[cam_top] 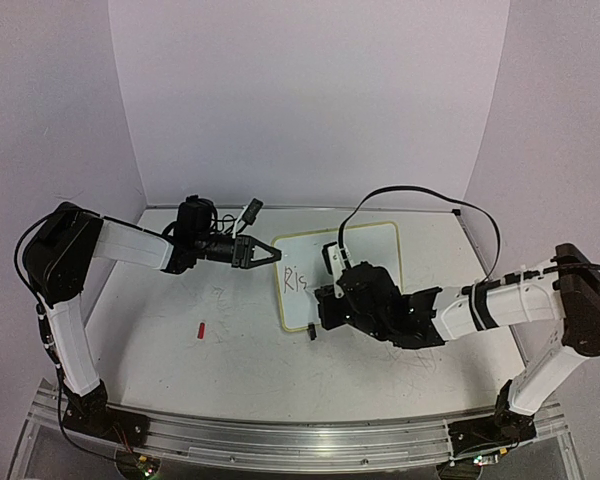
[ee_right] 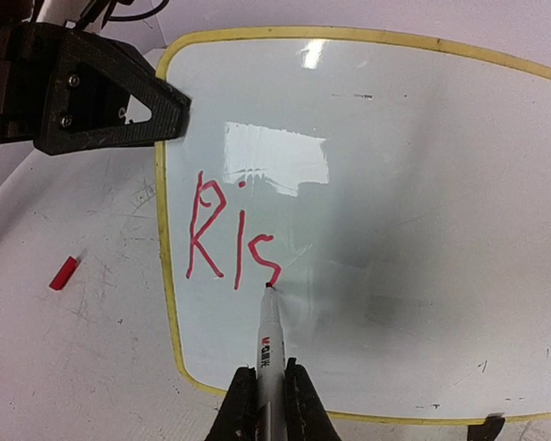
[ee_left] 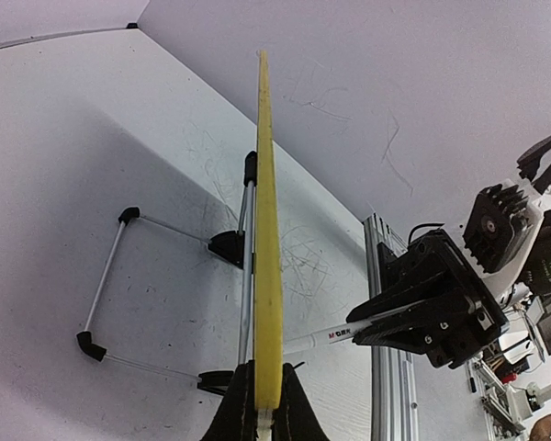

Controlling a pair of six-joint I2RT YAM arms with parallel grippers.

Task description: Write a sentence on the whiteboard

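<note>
The scribbled tabletop (cam_top: 230,350) bears the whiteboard (ee_right: 395,230), whose near half is hidden from above by the right arm (cam_top: 500,300), with the left gripper (ee_left: 266,409) clenched on its yellow rim and the right gripper (ee_right: 268,404) grasping a marker (ee_right: 268,335) whose tip touches the red letters "Ris" (ee_right: 230,239).

Small red piece (cam_top: 201,329) lies flat on the table (cam_top: 230,370), left of centre, well apart from everything else. Tabletop is white with faint grey scribbles all over. Aluminium rail (cam_top: 300,440) runs along the near edge. Plain pale walls (cam_top: 310,100) stand at the far, left and right sides.
</note>
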